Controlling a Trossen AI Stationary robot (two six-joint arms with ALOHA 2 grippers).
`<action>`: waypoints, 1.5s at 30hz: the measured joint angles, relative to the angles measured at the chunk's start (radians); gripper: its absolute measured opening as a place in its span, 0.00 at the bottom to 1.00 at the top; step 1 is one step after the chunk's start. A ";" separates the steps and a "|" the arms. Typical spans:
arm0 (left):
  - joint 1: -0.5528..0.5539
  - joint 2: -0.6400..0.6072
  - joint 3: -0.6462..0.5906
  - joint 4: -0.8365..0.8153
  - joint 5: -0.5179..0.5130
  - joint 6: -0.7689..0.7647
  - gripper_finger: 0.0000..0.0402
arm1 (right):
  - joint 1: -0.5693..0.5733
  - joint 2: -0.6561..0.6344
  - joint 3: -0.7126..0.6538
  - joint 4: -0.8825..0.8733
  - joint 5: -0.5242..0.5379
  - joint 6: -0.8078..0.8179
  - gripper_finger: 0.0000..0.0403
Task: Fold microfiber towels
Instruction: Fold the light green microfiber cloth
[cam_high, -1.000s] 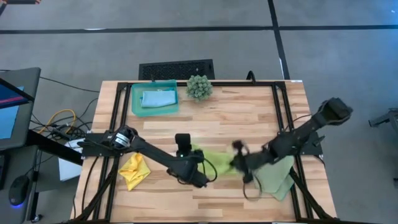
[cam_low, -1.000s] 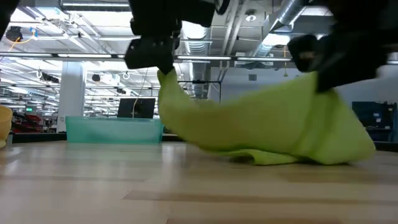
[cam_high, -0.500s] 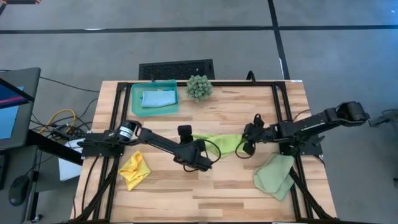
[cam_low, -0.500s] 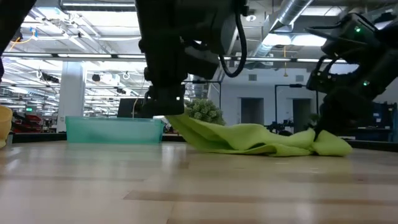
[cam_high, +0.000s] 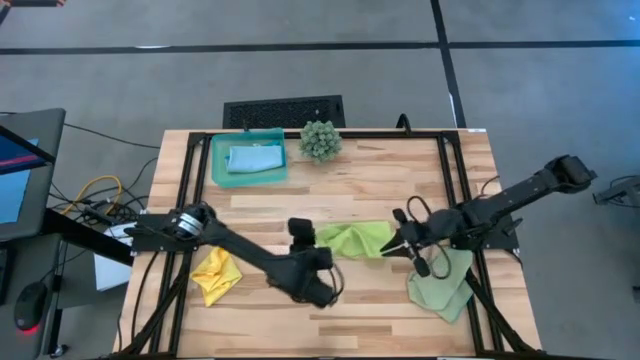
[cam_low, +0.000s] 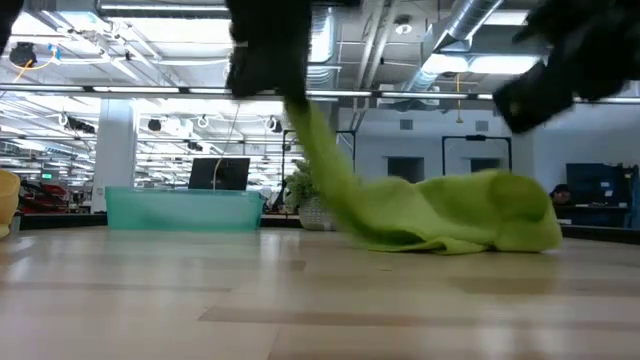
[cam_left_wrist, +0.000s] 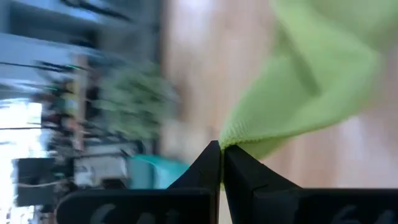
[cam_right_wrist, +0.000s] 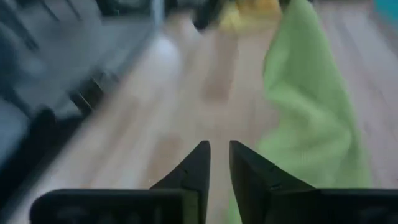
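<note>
Much of this moment is smeared: in the low view both arms are dark blurs cut off at the top edge, and the right wrist view shows only soft streaks of wood and cloth. The left gripper (cam_left_wrist: 221, 155) has its two dark fingers pressed together on a corner of the lime green microfiber towel (cam_high: 355, 238), its nubby hemmed edge pinched right at the fingertips. From that pinch the soft cloth runs down and away in a loose rumpled heap on the pale wooden slat table (cam_high: 380, 190). The right gripper (cam_right_wrist: 219, 163) hovers just beside the far end of the same towel, its fingers slightly parted with nothing between them; whether it touches the cloth cannot be told.

Near the right gripper, toward the table's front edge, lies the pale sage green towel (cam_high: 440, 283), folded flat. Beyond the left arm, the crumpled yellow towel (cam_high: 216, 273) sits near the table's side. Well apart from both grippers, at the far edge, the light blue towel (cam_high: 252, 158) rests inside a teal translucent plastic tray (cam_high: 218, 166), with a spiky green ball-shaped plant (cam_high: 320, 140) just beside it.
</note>
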 joint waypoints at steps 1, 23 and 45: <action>-0.017 -0.019 0.010 -0.017 -0.062 -0.049 0.00 | 0.018 -0.017 0.000 0.032 0.028 0.000 0.18; -0.008 -0.112 0.018 0.085 -0.170 -0.254 0.00 | 0.175 0.408 0.019 0.361 0.244 -0.168 0.37; -0.010 -0.112 0.018 0.103 -0.136 -0.221 0.00 | 0.163 1.047 0.653 -0.136 0.529 -0.523 0.30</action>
